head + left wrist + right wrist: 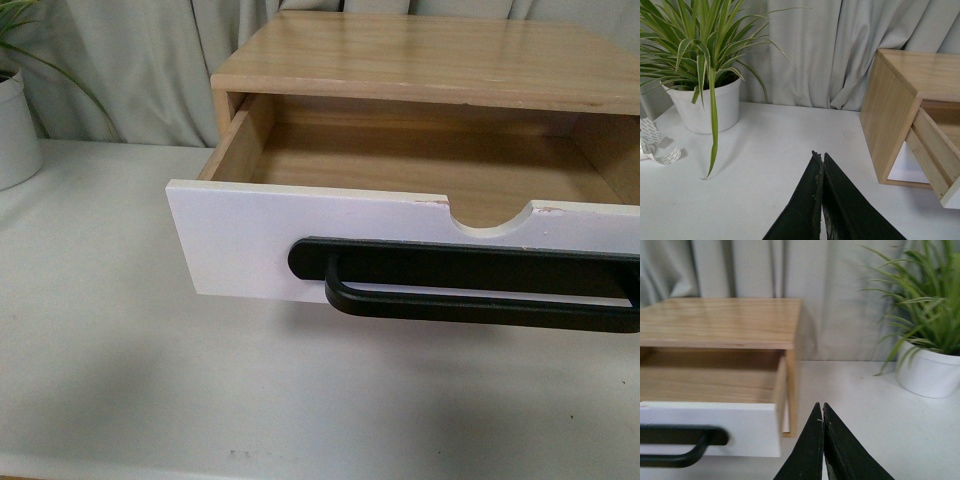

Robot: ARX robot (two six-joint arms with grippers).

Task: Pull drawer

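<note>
The drawer (pixel 250 240) stands pulled well out of its light wood cabinet (pixel 420 55), showing a bare wood inside. Its white front carries a long black bar handle (pixel 470 285) and a half-round notch (pixel 490 215) in the top edge. Neither arm shows in the front view. My left gripper (pixel 819 156) is shut with nothing in it, off the cabinet's (pixel 890 105) left side, above the table. My right gripper (pixel 821 407) is shut and empty too, just off the right end of the drawer front (pixel 715 427), apart from the handle (pixel 685 442).
A white table (pixel 150 390) carries everything. A potted spider plant (pixel 702 95) stands left of the cabinet with curls of tape (pixel 660 150) beside it. Another white-potted plant (pixel 930 370) stands to the right. Grey curtains (pixel 815 50) hang behind.
</note>
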